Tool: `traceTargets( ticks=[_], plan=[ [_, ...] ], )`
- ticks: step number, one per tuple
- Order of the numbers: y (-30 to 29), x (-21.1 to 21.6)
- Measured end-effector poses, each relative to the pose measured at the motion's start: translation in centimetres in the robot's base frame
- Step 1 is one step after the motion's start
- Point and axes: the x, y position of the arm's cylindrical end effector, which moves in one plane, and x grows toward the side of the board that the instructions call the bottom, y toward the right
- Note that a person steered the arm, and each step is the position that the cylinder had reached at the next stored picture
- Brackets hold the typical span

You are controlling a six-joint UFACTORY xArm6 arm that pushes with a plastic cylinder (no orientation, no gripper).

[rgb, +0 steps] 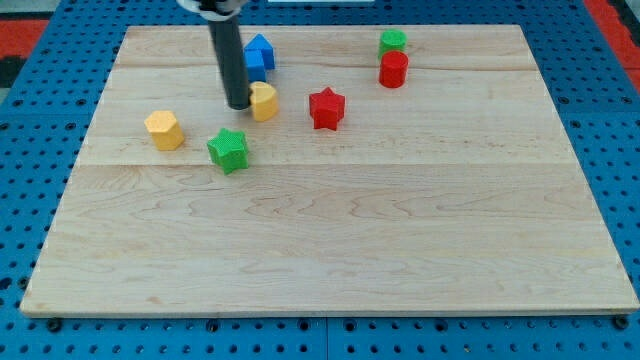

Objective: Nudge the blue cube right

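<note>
Blue cube (pixel 259 53) sits near the top edge of the desk (pixel 330 250), left of centre, its left side partly hidden behind the rod (pixel 227 55). My tip (pixel 238 105) is down on the desk just below and slightly left of the blue cube, touching or nearly touching the left face of the yellow block (pixel 264 101), which lies right below the blue cube. No jaws on this arm, only the bare rod, so nothing apart or clamped to report. Red star (pixel 326 108) is below-right of the blue cube. Green star (pixel 228 150) is further below it, slightly left. Yellow hexagon block (pixel 164 130) is well to its lower left. Green block (pixel 392 42) and red cylinder (pixel 393 69) are well to its right, green just above red, touching or close to it.
</note>
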Motion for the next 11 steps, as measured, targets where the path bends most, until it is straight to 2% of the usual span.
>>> traceTargets(
  ticks=[2,3,4,5,6,7,9,11],
  plan=[
    [-0.3,-0.3],
    [-2.9,-4.1],
    [-4.0,-6.3],
    [-4.0,-6.3],
    [-7.5,-6.4],
    [-10.9,-8.5],
    [-5.8,-10.2],
    [-4.9,-10.2]
  ],
)
